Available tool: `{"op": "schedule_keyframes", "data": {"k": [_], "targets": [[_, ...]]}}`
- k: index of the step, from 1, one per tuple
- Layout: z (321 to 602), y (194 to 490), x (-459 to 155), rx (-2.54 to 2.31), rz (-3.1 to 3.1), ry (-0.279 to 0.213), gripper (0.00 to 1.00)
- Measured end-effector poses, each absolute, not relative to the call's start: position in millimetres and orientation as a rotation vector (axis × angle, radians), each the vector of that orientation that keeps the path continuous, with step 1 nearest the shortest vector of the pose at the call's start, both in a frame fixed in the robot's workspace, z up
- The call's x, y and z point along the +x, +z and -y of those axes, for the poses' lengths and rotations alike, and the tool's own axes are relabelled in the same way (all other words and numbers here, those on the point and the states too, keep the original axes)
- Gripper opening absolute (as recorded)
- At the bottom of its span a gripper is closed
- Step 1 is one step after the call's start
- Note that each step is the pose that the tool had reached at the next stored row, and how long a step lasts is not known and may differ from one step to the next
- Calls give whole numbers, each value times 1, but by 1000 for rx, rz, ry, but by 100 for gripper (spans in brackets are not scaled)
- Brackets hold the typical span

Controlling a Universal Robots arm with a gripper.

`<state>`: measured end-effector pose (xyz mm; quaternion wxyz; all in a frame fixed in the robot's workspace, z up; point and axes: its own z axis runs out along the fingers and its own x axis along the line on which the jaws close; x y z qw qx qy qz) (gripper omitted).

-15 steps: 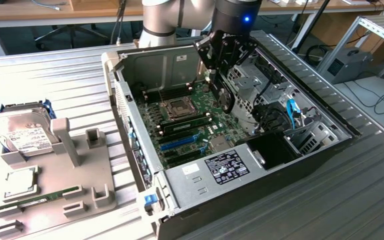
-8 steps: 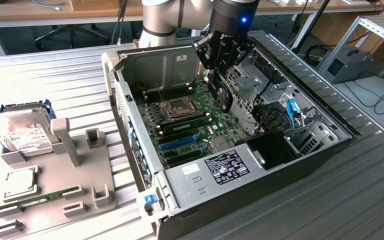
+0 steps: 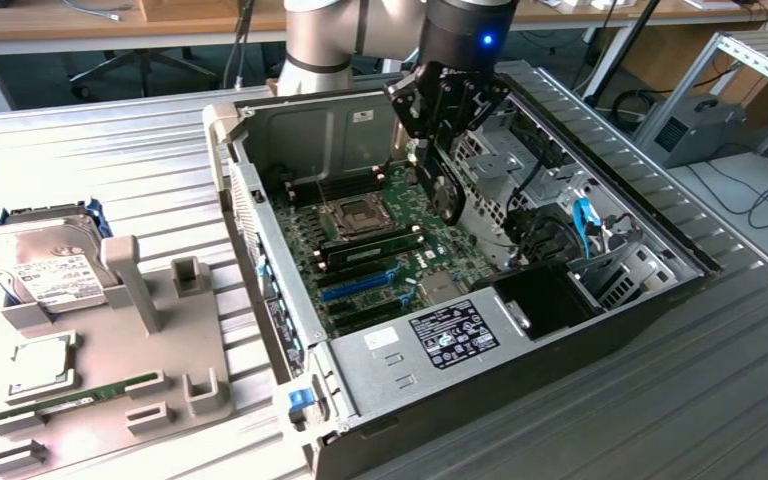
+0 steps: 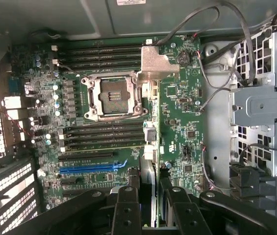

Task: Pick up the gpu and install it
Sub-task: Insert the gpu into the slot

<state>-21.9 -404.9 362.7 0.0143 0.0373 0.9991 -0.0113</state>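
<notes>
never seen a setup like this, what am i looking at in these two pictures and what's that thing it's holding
A robot arm with a gripper hangs over an open computer case. One picture is from a camera off to the side; the other looks from the arm's wrist at the motherboard. The gripper holds the gpu, a graphics card, on edge above the board. Beside the case sit a hard drive and a grey holder with a memory stick.

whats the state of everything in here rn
gpu: held edge-on over the motherboard, not seated
gripper: shut on gpu
computer case: side open
cpu socket: empty
blue slot: empty
hard drive: parked on the grey tray
memory stick: lying in the tray
</notes>
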Motion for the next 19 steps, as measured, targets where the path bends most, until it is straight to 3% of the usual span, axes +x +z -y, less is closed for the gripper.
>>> {"op": "schedule_keyframes", "data": {"k": [19], "targets": [[405, 363, -22, -162, -3107, -31, 26]]}}
